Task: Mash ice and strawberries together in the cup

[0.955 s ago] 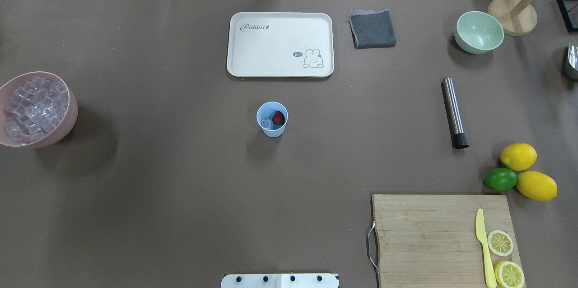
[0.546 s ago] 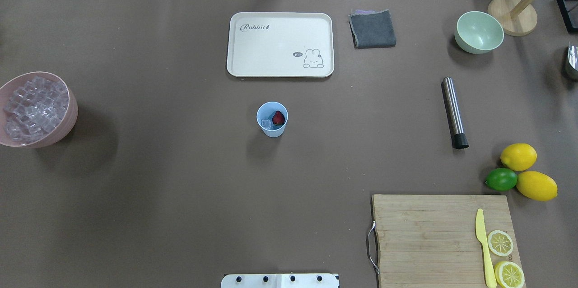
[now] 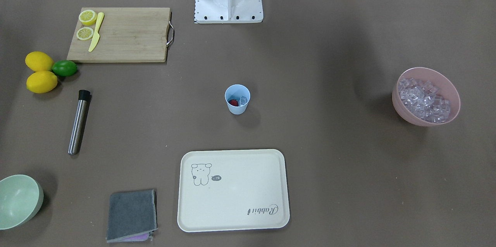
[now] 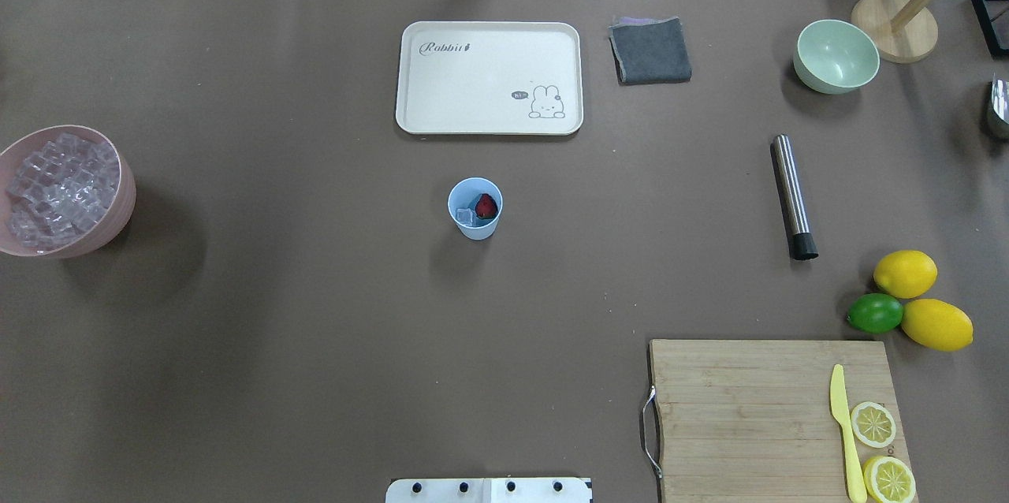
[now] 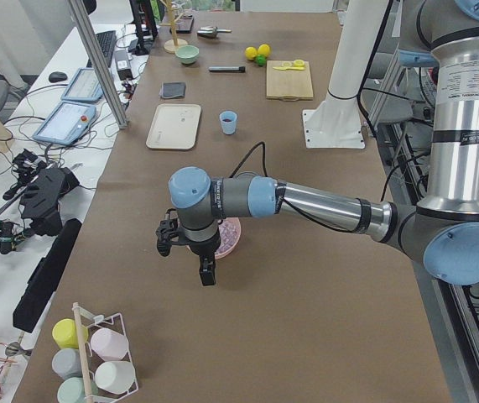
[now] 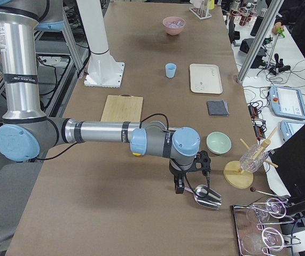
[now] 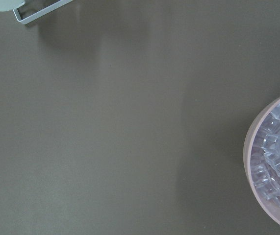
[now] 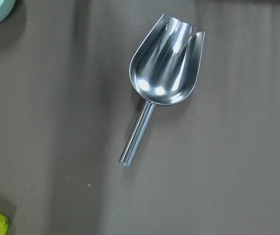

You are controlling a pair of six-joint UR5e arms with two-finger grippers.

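Observation:
The pale-blue cup (image 4: 475, 229) stands mid-table, also in the front view (image 3: 237, 108). Inside it lie a red strawberry (image 4: 486, 206) and clear ice (image 4: 465, 215). More ice cubes (image 4: 59, 188) fill a pink bowl (image 4: 126, 195) at the table's left end. My left gripper (image 5: 187, 256) hangs beside that bowl at the left end; it shows only in the exterior left view, so I cannot tell whether it is open. My right gripper (image 6: 191, 176) hangs over a steel scoop (image 8: 164, 68) at the right end; I cannot tell its state either.
A steel muddler (image 4: 791, 195) lies right of the cup. A cream tray (image 4: 489, 77), grey cloth (image 4: 650, 50) and pale-green bowl (image 4: 835, 55) sit at the far side. Lemons (image 4: 905, 273), a lime (image 4: 875, 313) and a cutting board (image 4: 749, 408) with a yellow knife are near right.

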